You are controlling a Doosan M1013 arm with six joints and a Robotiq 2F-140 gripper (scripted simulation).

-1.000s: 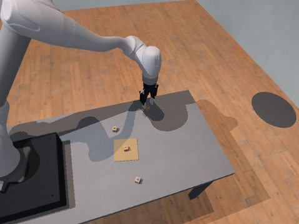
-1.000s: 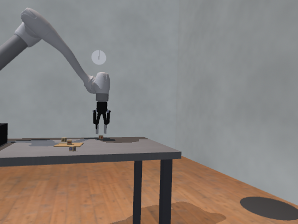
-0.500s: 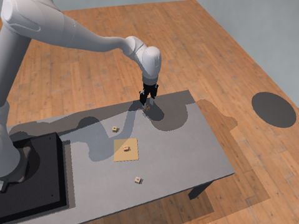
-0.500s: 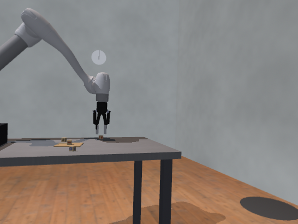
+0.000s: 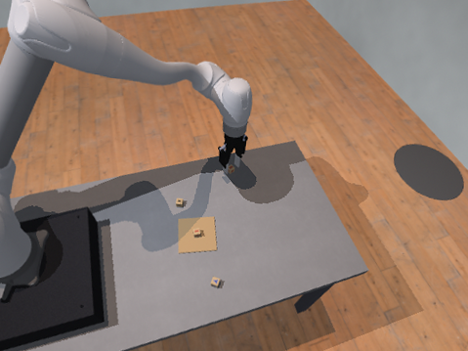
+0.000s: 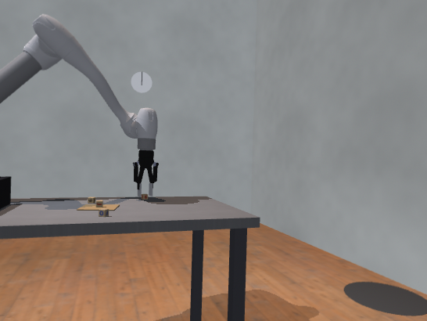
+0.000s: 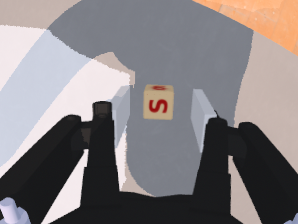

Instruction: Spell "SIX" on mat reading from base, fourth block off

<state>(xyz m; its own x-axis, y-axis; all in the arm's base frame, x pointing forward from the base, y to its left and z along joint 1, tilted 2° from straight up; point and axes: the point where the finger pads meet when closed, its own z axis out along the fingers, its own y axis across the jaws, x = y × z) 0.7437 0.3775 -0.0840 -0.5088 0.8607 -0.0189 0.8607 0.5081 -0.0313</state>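
The S block [image 7: 158,103] lies flat on the grey table near its far edge, in the arm's shadow; it also shows in the top view [image 5: 231,168] and the exterior view [image 6: 145,196]. My gripper [image 7: 160,102] points straight down over it, open, one finger on each side with a gap to each; it also shows in the top view [image 5: 229,164]. The tan mat [image 5: 198,238] lies at mid table with a red-lettered block [image 5: 198,232] on it. A second block [image 5: 179,202] sits off the mat toward the back. A blue-lettered block [image 5: 216,282] sits off the mat toward the front. Their letters are too small to read.
The robot's black base plate [image 5: 34,277] fills the table's left end. The table's far edge [image 5: 264,146] runs just behind the S block. A dark round patch [image 5: 428,171] lies on the wooden floor at the right.
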